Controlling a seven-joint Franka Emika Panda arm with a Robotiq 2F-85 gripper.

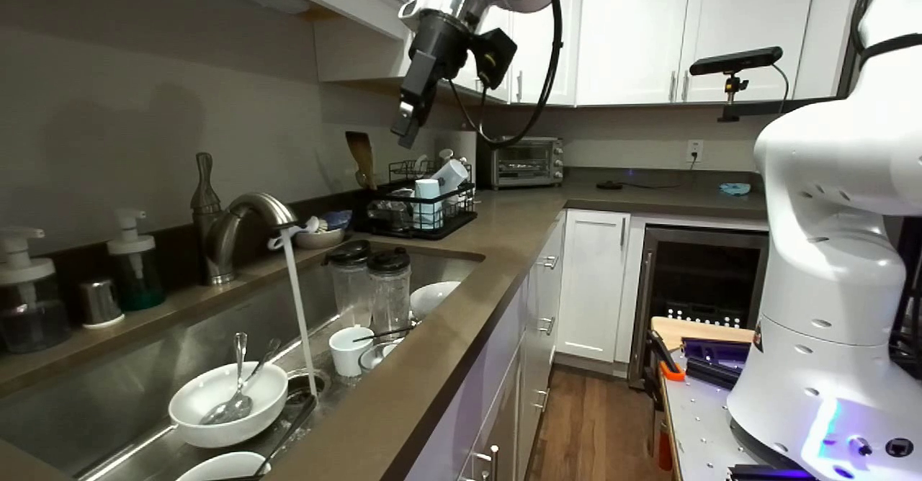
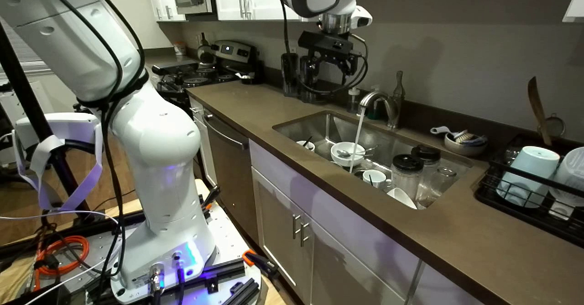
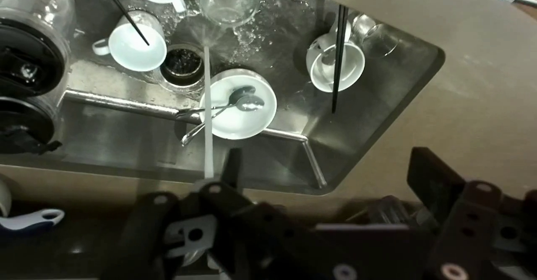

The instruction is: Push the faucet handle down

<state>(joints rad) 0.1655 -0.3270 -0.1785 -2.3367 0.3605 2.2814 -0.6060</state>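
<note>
Along a grey wall a brown counter is running, and above it the gripper is hanging with its fingers spread wide, holding nothing. Apart from it, the handle is standing upright atop the faucet behind the sink, and water is pouring from the spout. In the sink two spoons are resting in a bowl and two lidded jars are standing near a mug, while farther along the counter a rack is bearing cups.
</note>
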